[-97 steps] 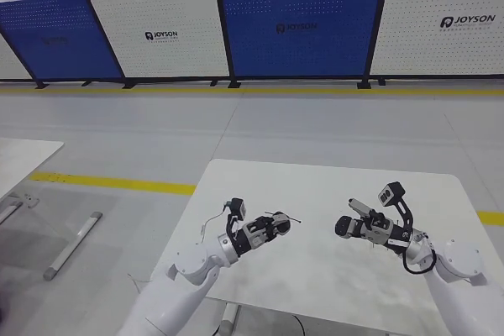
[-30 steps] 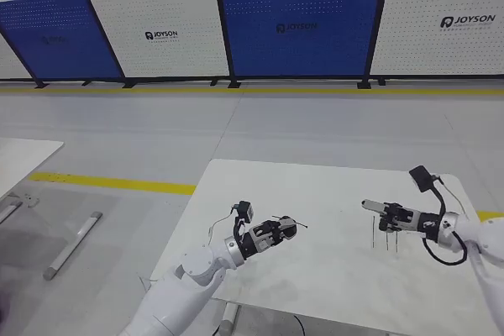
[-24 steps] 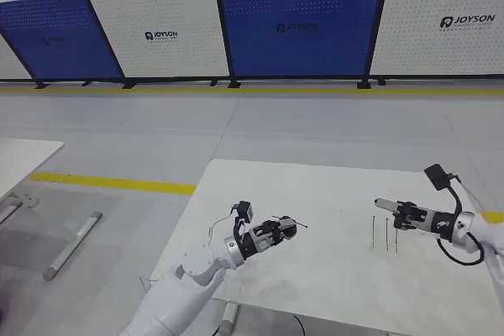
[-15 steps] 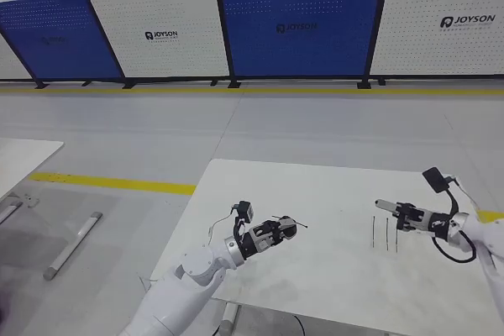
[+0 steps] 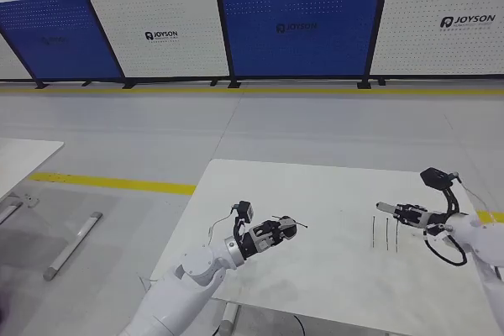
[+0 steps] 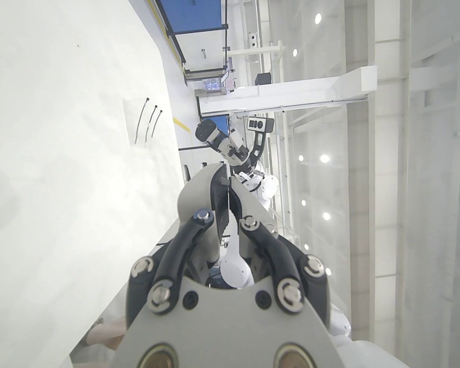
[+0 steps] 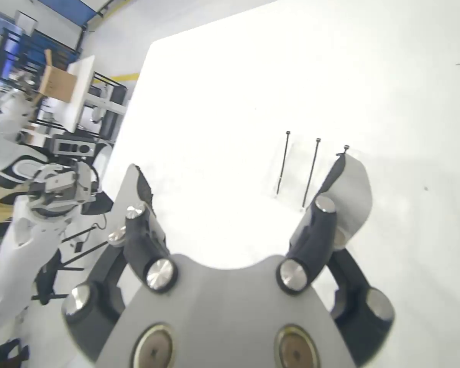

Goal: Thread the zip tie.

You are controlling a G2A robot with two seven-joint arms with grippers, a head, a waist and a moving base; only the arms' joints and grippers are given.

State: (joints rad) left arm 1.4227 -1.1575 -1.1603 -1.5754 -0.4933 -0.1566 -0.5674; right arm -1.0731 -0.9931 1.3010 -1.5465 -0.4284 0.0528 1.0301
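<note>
My left gripper (image 5: 282,226) hovers over the white table's (image 5: 319,281) left half, shut on a thin black zip tie (image 5: 293,223) whose end sticks out toward the middle. In the left wrist view the held zip tie (image 6: 228,193) runs as a thin strip between the closed fingers. Three more black zip ties (image 5: 385,233) lie side by side on the right half. My right gripper (image 5: 383,207) hangs open just behind them. In the right wrist view two loose ties (image 7: 296,166) lie ahead of the open right gripper (image 7: 241,178), and one finger (image 7: 349,181) partly covers the third.
The table's right edge (image 5: 466,244) runs close under the right arm. A second white table (image 5: 8,164) stands off to the far left across open floor. Blue and white panels (image 5: 298,38) close off the back of the room.
The right gripper has swung away from the left one, out to the right, and is still moving over the three loose ties. The left arm has held still.
</note>
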